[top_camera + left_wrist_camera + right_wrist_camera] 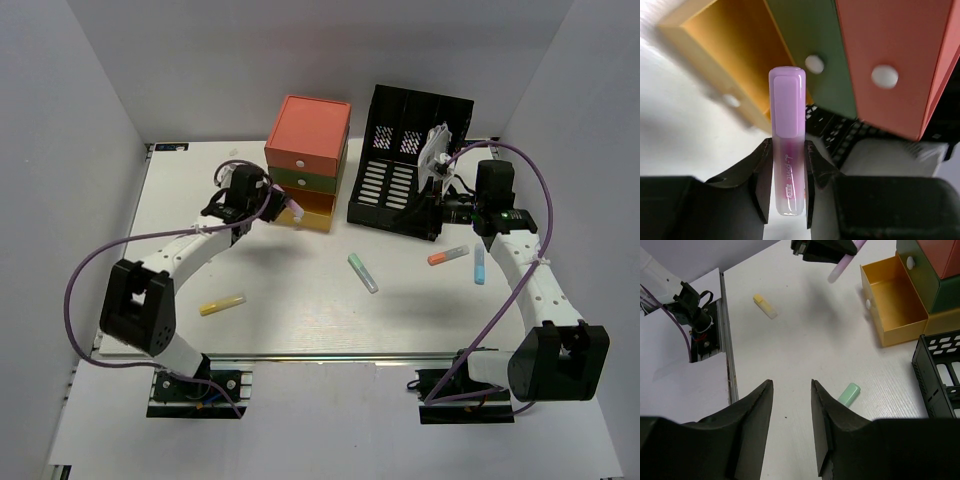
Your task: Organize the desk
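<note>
The desk is a white tabletop with a metal rail at its near edge. My left gripper is shut on a purple highlighter, held in the air in front of the open yellow bottom drawer of the three-drawer box. The right wrist view shows that highlighter left of the drawer. My right gripper is open and empty above the desk, near the black file rack. A green highlighter lies left of its fingers.
On the desk lie a yellow highlighter, the green one, an orange one and a blue one. Crumpled white paper sits in the rack. Grey walls enclose the sides and back.
</note>
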